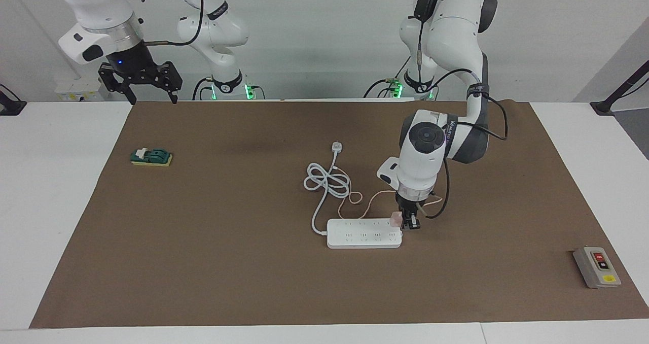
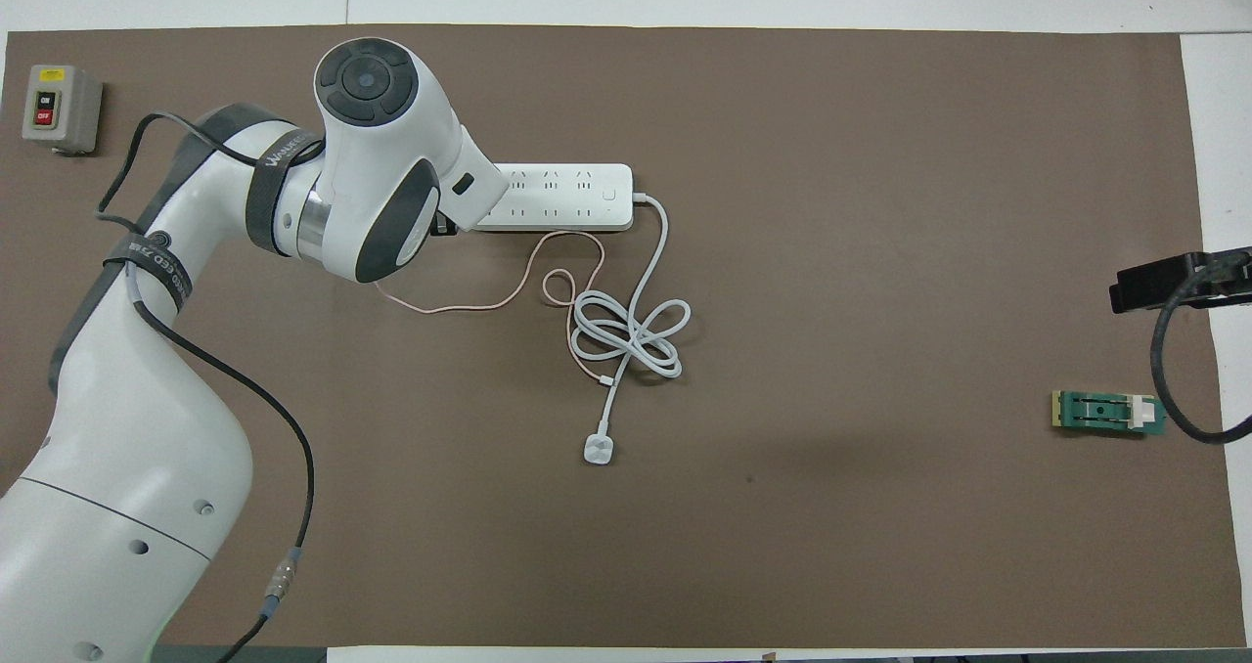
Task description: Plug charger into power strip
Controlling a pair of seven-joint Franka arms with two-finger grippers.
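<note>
Left gripper: the left gripper [image 1: 409, 224] is down at the power strip's end toward the left arm's end of the table, fingers pinching the charger; seen from overhead its own wrist hides it.
Charger: the charger [image 1: 396, 218], a small pale pink cube, sits at the strip's corner nearest the robots, low over or on the last outlets; whether the prongs are in a socket I cannot tell.
Charger cable: the thin pink cable [image 2: 489, 296] runs from the gripper across the mat toward the robots and ends among the coils of the white cord.
Power strip: the power strip [image 1: 363, 233] lies flat near the middle of the brown mat [image 1: 228, 263], long side parallel to the mat's edge, two rows of outlets facing up.
Strip cord: the thick white cord [image 2: 626, 335] leaves the strip's end toward the right arm's end, loops in a loose coil nearer the robots, and finishes in a small white plug [image 2: 597, 449].
Right gripper: the right gripper [image 1: 147, 80] waits raised over the mat at the right arm's end, fingers spread, holding nothing.
Green part: a small green block [image 1: 151, 157] lies on the mat near that same end.
Button box: a grey box with a red switch and a yellow label [image 1: 597, 267] sits near the mat's corner farthest from the robots at the left arm's end.
</note>
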